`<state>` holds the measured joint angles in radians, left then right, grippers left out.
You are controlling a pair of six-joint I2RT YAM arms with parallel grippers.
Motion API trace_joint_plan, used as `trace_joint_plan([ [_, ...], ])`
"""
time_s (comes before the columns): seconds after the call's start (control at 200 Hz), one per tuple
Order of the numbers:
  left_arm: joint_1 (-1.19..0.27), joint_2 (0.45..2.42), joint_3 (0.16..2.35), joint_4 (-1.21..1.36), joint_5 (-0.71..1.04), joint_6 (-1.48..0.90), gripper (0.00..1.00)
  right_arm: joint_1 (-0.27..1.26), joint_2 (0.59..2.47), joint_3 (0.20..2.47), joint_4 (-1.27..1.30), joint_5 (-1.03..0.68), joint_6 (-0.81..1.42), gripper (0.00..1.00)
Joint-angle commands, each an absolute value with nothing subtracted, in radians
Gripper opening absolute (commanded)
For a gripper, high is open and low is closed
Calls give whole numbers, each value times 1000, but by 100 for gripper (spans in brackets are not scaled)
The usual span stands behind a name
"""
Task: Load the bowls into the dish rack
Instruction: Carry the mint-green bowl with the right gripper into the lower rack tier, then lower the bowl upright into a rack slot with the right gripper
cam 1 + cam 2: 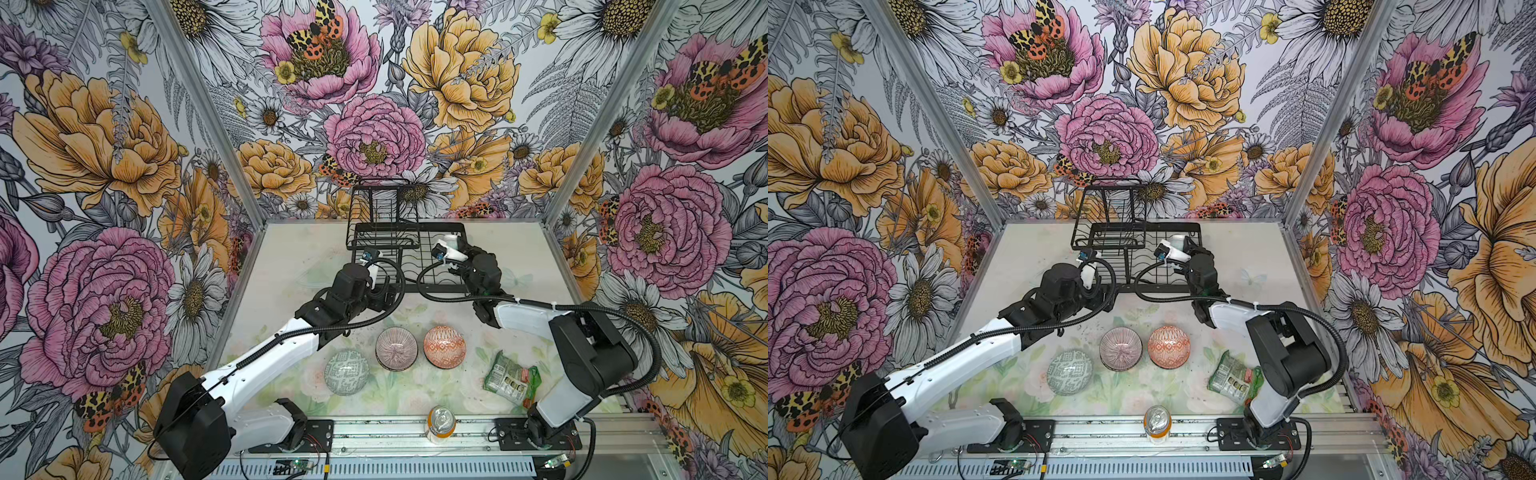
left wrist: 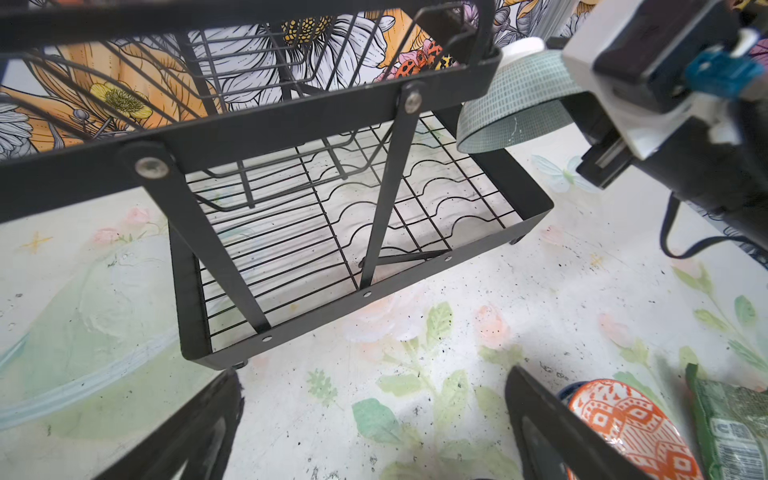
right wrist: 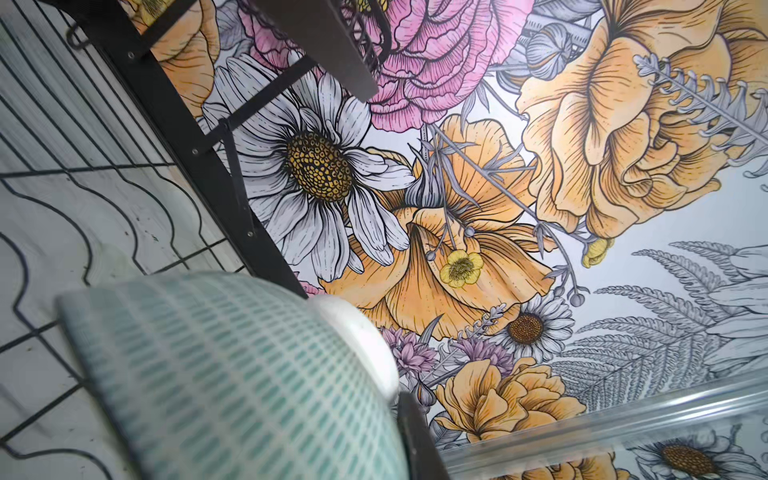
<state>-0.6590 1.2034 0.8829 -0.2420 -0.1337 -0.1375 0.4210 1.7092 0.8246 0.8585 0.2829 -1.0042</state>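
The left arm reaches forward from its base, elbow low, wrist at the front left corner of the dish rack [image 1: 415,225]. Its left gripper [image 2: 370,432] is spread wide and holds nothing, hanging above the bare desk [image 2: 478,266] just before the rack's front rim.

Three glazed ceramic bowls sit upright on the desk near the front. These are a grey-green maze bowl [image 1: 346,372], a pink-striped bowl [image 1: 396,348] with fine radial lines, and an orange-white geometric bowl [image 1: 444,346]; the last two almost touch. A drink can [image 1: 441,422] stands on the front rail; its label cannot be read.

The rack is black wire and flat metal strip, two tiers, its lower floor crossed by wavy wires.

The right arm bends in from the right. Its right gripper [image 3: 405,424] pinches the rim of the pale teal bowl [image 3: 232,374], which is tipped on edge over the right part of the lower tier. The bowl has a dashed grid pattern and a white foot ring.

A crinkled green snack packet [image 1: 511,378] lies far right; its barcode shows, but its text is too small to read.
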Motion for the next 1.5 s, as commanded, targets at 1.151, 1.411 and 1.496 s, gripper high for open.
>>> trace_joint_plan([
  [1.151, -637, 1223, 897, -220, -103, -124, 99, 432, 2339, 1470, 928, 106, -1276, 0],
  [1.411, -637, 1223, 890, -219, -103, -132, 99, 440, 2427, 1584, 967, 153, -1300, 0],
  [1.496, -637, 1221, 887, -217, -102, -135, 99, 442, 2452, 1612, 983, 160, -1303, 0],
])
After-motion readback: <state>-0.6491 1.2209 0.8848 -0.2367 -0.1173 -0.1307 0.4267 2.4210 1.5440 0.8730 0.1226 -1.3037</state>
